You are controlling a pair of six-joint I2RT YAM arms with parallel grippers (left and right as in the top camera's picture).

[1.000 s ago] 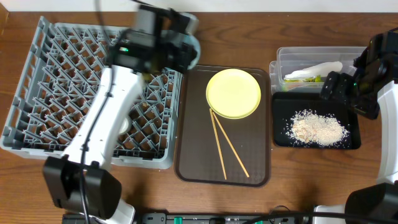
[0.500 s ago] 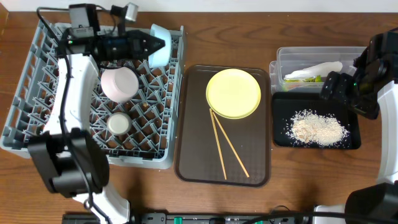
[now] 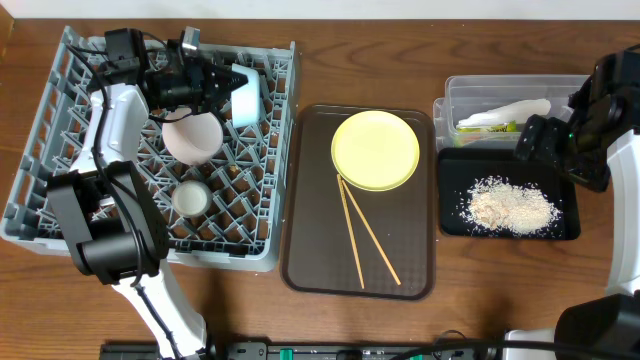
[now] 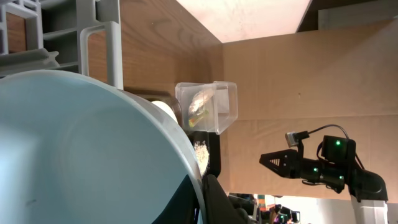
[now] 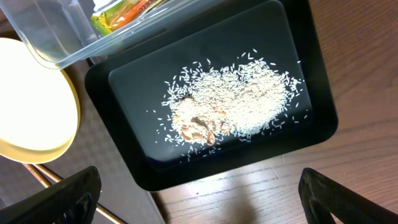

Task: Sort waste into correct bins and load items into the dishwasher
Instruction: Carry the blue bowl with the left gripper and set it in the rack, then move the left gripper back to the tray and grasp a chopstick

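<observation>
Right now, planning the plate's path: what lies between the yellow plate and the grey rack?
Overhead view: only bare brown tray between yellow plate and rack.

White-and-black arms (image 3: 112,118) (black cables (image 4: 311,132), green LEDs (image 4: 336,144))

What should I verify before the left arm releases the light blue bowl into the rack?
1. Left gripper shut on the light blue bowl: ok.
2. Bowl held on edge over the dish rack, near its far right corner: ok.
3. Bowl seated between pegs: cannot tell.
4. White bowl and small white cup sit in the rack: ok.
5. Yellow plate and chopsticks loaded: not ok, both lie on the brown tray.
6. Right gripper open, holding nothing, above the black tray of rice crumbs: ok.
</observation>
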